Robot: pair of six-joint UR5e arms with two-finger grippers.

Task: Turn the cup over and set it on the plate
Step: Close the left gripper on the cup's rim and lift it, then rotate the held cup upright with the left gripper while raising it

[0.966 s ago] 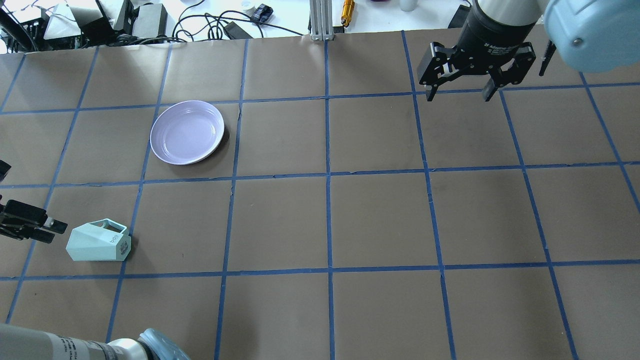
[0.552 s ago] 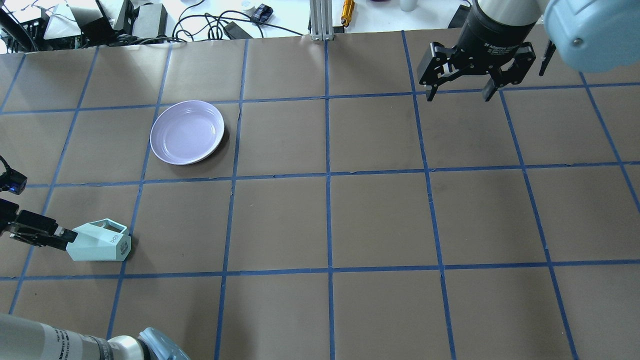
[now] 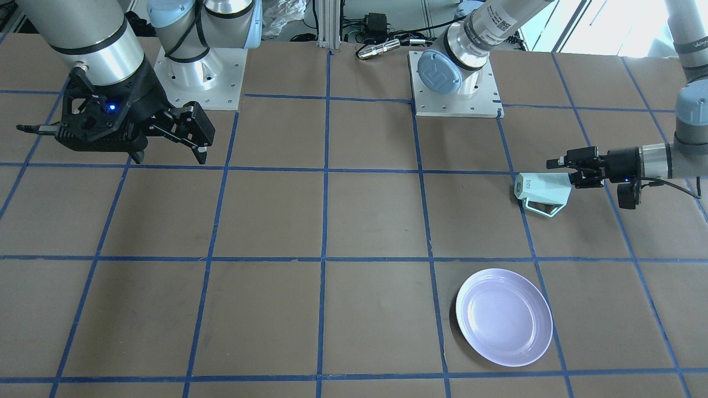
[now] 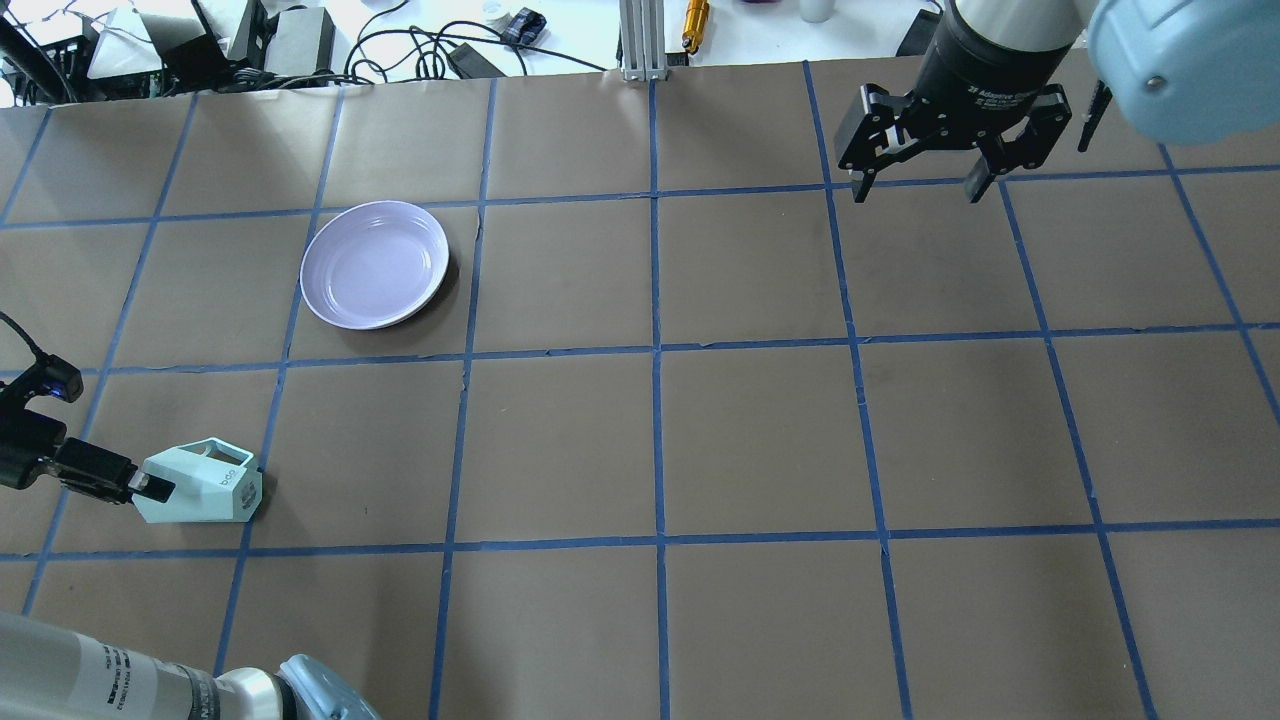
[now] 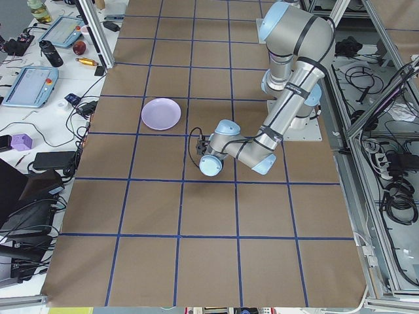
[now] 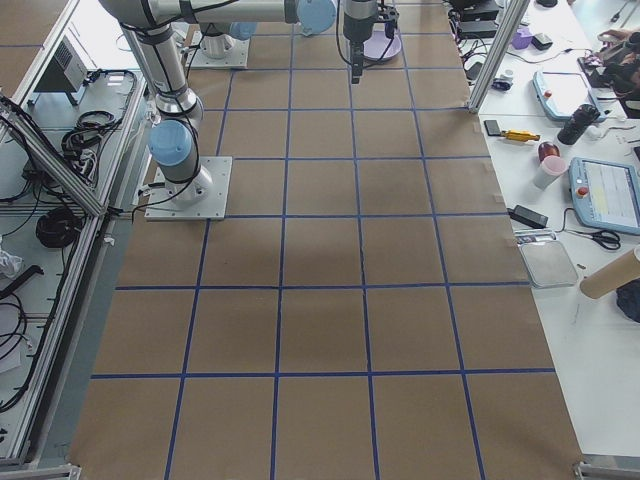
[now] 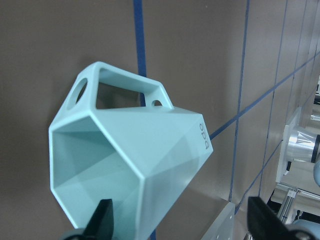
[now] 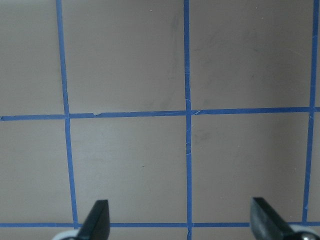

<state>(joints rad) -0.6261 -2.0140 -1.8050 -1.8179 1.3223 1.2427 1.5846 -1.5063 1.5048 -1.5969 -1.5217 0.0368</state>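
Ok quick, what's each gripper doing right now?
Left gripper: open, one finger inside the cup's mouth, not clamped.
Right gripper: open, holding nothing.

We tag this as a robotics lab: industrial arms [image 5: 294,78] bolted to base plates [image 3: 487,105], a table [image 4: 760,440] papered brown and gridded with blue tape [image 4: 657,440], aluminium framing [image 4: 638,40], teach pendants [image 5: 29,85], loose cables [image 5: 393,193] alongside.
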